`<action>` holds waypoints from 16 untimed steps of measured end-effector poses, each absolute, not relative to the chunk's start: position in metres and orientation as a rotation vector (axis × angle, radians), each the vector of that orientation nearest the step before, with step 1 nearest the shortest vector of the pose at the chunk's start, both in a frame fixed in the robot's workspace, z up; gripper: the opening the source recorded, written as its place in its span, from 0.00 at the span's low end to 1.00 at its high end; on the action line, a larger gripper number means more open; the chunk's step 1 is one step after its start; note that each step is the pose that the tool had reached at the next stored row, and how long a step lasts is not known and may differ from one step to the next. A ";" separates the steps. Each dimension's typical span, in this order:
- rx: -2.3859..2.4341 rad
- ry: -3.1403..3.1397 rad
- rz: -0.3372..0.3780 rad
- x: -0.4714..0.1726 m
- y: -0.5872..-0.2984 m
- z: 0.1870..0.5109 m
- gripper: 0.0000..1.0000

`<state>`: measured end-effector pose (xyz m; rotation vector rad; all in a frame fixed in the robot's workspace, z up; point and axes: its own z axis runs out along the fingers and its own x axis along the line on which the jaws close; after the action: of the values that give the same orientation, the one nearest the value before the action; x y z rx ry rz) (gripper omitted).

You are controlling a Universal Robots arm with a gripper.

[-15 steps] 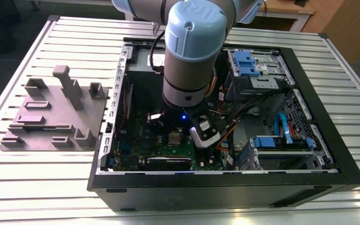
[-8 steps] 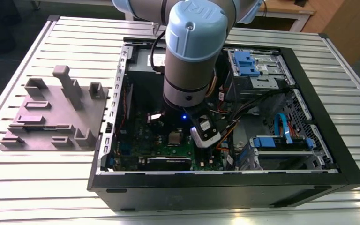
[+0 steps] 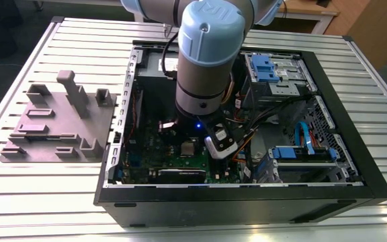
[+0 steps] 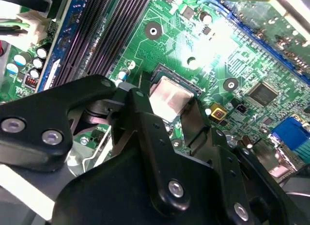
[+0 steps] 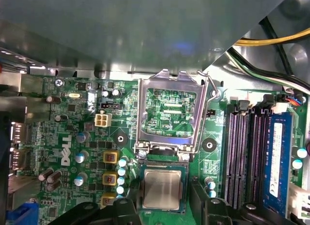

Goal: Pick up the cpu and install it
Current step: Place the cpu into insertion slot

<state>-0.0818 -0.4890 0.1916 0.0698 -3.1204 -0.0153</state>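
The cpu [image 5: 162, 188], a small square chip with a silvery top, lies flat in its socket on the green motherboard [image 5: 72, 113]. In the second wrist view the cpu [image 4: 169, 95] sits between two black fingers. My gripper [image 5: 162, 200] is open and low over the chip, one finger [image 5: 123, 205] on each side of it with a narrow dark gap to the chip's edges. The gripper [image 4: 167, 104] straddles the socket. The hinged socket frame [image 5: 167, 113] stands open just beyond the chip. In the exterior view the arm [image 3: 203, 75] reaches down into the computer case, with the cpu [image 3: 189, 147] beside its tip.
Memory slots [image 5: 242, 152] and a blue module [image 5: 277, 157] run beside the socket. Cables [image 5: 271, 40] hang near the case wall. The open computer case [image 3: 355, 166] holds blue drive cages [image 3: 271, 68]. A grey fixture plate [image 3: 59, 126] lies at the exterior view's left.
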 end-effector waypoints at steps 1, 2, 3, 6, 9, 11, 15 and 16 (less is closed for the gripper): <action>0.070 -3.120 -0.016 -0.082 -0.489 0.193 0.52; 0.070 -3.120 -0.016 -0.082 -0.489 0.194 0.52; 0.070 -3.119 -0.016 -0.082 -0.489 0.195 0.52; 0.070 -3.119 -0.016 -0.082 -0.489 0.197 0.52; 0.070 -3.118 -0.016 -0.082 -0.489 0.200 0.52; 0.070 -3.117 -0.016 -0.082 -0.489 0.202 0.52; 0.070 -3.116 -0.016 -0.082 -0.489 0.206 0.44; 0.070 -3.115 -0.016 -0.082 -0.489 0.207 0.38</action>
<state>-0.0818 -0.4890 0.2069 0.0697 -3.1154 -0.0161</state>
